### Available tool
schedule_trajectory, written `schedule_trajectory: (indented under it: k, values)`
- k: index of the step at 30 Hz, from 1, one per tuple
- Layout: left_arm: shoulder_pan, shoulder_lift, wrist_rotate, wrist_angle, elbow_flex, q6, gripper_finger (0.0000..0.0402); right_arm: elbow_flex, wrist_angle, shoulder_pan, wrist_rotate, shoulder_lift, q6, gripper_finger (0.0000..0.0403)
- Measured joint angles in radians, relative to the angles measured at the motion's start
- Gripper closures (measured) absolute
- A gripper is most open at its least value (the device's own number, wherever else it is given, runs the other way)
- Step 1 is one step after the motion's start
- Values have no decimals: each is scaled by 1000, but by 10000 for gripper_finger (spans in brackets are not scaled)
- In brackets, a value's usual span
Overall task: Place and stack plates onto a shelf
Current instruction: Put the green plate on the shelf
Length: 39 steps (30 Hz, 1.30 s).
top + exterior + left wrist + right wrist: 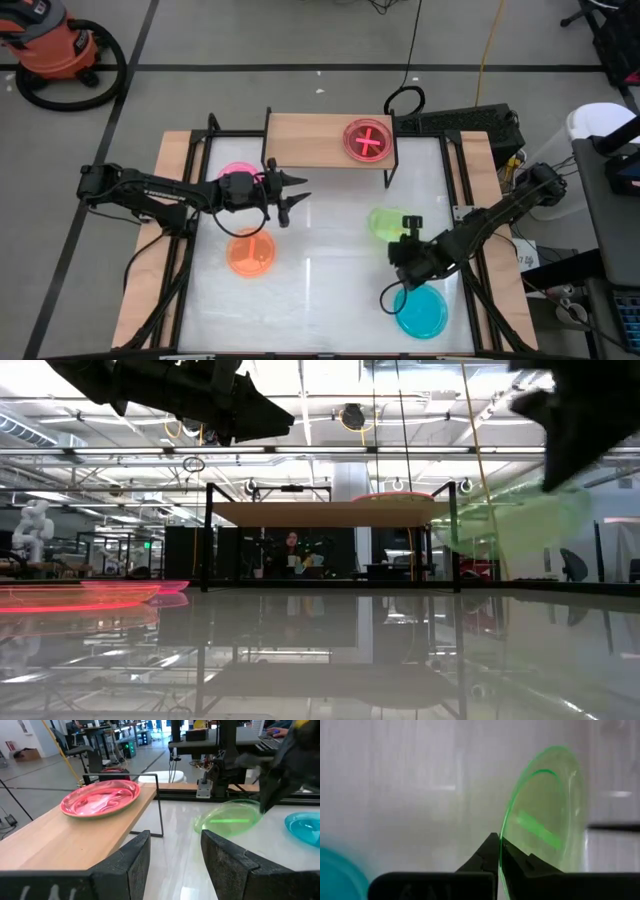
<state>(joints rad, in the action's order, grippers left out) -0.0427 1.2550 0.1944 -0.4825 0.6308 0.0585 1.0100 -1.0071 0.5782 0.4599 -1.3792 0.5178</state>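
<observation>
Right gripper [409, 232]: at about 4 o'clock on the table, fingers pinched on the rim of the green plate [388, 222], which it holds lifted and tilted off the tabletop.
Left gripper [290, 194]: at about 10 o'clock, fingers spread and holding nothing, pointing right across the table.
Shelf: at 12 o'clock, carrying one pink plate [366, 139] on its right half.
Other plates: orange plate [250, 251] at 8 o'clock, cyan plate [421, 310] at 5 o'clock, magenta plate [234, 171] partly hidden under the left arm.
</observation>
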Motion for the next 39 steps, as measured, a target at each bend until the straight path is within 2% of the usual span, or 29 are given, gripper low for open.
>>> schedule_trajectory:
  k: [5,8,11,18,20,23,27,31,35,39]
  values:
    - [9,-114,13,42,2,11,220,64,108,-15,125,0,-177,403]
    - [17,-199,31,145,-2,16,220,79,226,-53,163,0,-335,403]
    - [21,-280,44,235,-1,16,220,81,370,-123,173,0,-519,403]
    - [45,-372,80,361,-1,6,220,81,728,-335,164,0,-916,403]
    - [58,-415,120,380,-1,7,220,81,825,-404,112,0,-1020,403]
    - [80,-477,171,396,-1,12,220,81,956,-514,-38,-8,-1109,403]
    - [94,-502,175,397,-24,34,220,82,1078,-655,-164,-54,-1166,403]
    - [90,-504,177,295,-76,68,220,85,1126,-778,-263,-123,-1163,403]
    - [87,-504,177,237,-97,81,220,96,1157,-845,-332,-187,-1134,403]
    - [87,-504,177,230,-98,93,220,98,1242,-861,-365,-232,-1153,403]
